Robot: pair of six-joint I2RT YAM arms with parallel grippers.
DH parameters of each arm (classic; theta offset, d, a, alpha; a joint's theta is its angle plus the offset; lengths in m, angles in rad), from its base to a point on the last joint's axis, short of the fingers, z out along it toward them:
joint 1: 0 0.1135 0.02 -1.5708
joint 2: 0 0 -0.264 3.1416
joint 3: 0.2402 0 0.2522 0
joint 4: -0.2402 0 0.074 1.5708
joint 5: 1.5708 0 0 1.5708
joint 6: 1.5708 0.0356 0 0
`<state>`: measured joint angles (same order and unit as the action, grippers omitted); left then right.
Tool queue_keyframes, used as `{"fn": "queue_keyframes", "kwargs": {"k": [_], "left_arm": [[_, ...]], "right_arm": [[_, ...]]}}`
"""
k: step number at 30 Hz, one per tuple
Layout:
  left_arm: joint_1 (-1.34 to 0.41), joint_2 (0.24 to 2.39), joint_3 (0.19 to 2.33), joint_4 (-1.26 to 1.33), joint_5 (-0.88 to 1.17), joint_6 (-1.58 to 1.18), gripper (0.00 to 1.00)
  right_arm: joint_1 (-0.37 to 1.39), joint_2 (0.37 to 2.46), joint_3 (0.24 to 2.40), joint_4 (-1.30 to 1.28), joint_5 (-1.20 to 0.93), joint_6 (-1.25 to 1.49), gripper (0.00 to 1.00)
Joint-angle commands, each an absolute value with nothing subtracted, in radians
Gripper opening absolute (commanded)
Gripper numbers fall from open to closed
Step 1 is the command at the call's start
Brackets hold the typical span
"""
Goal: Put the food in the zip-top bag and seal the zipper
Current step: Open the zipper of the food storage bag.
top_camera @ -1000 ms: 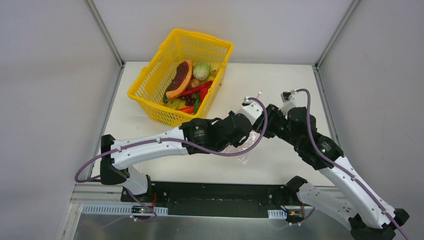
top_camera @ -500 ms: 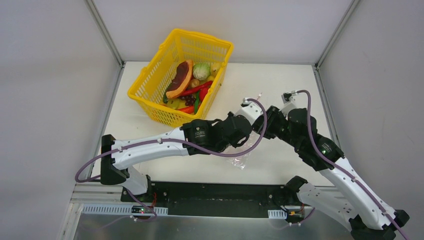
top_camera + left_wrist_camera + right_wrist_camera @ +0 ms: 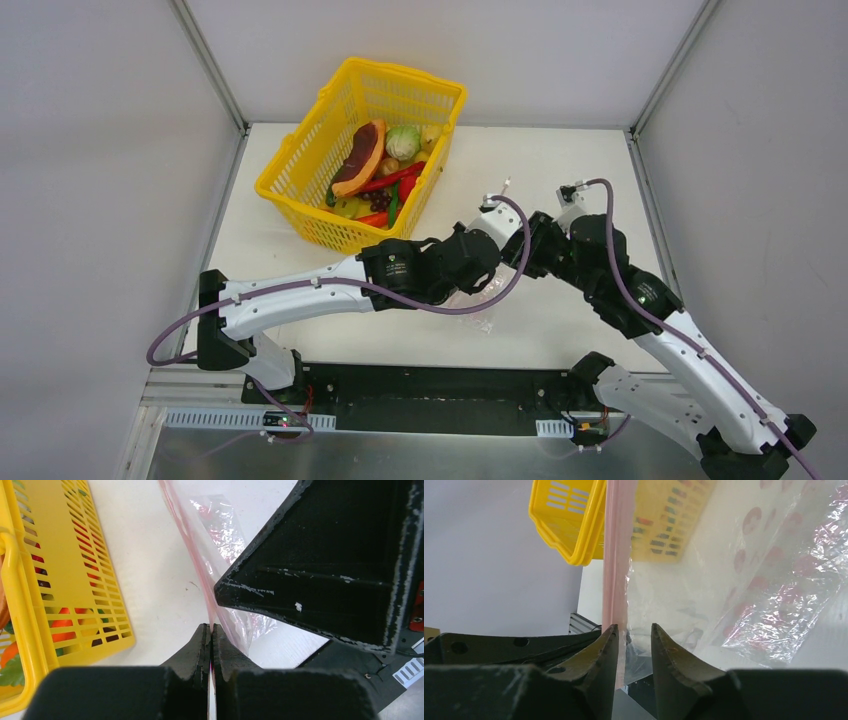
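The zip-top bag (image 3: 225, 530), clear with pink dots, hangs upright between my two grippers near the table's middle. My left gripper (image 3: 211, 630) is shut on its pink edge. The zipper (image 3: 616, 555) runs up as a pink strip between the fingers of my right gripper (image 3: 634, 630). Those jaws stand apart, and the strip lies against the left finger. From above, the left gripper (image 3: 505, 225) and right gripper (image 3: 530, 255) meet over the bag (image 3: 483, 312). The food (image 3: 372, 165) lies in the yellow basket: a melon slice, a cabbage, red and yellow pieces.
The yellow lattice basket (image 3: 283, 160) stands at the back left of the table, close to the left arm's forearm; its wall (image 3: 60, 580) fills the left of the left wrist view. The right gripper's black body (image 3: 325, 565) crowds the bag from the right.
Both grippers and the bag have shifted slightly left; the bag's top corner leans further left. The basket and the food have not moved.
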<state>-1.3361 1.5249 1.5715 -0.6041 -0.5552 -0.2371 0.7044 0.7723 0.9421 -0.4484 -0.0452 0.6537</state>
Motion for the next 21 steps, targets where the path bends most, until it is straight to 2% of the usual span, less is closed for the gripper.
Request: {"fn": "queue_keyframes", "kwargs": {"k": [1,11,17,21], "left_arm": [[-1.344,1.493,1.563,-0.583,-0.559,-0.24,0.0],[-1.344,1.497,1.567,-0.581,-0.557,-0.232,0.0],[-1.345,1.5,1.566,-0.587,-0.562,-0.236,0.0],[-1.344,1.497,1.563,-0.588,-0.569,-0.236,0.0]], "right_arm": [[0.701,0.753,0.938,-0.374,-0.107,0.659,0.35],[0.702,0.777,0.924,-0.368,-0.126,0.653,0.37],[0.702,0.787,0.93,-0.399,-0.096,0.641,0.32],[0.701,0.784,0.938,-0.434,-0.05,0.622,0.23]]}}
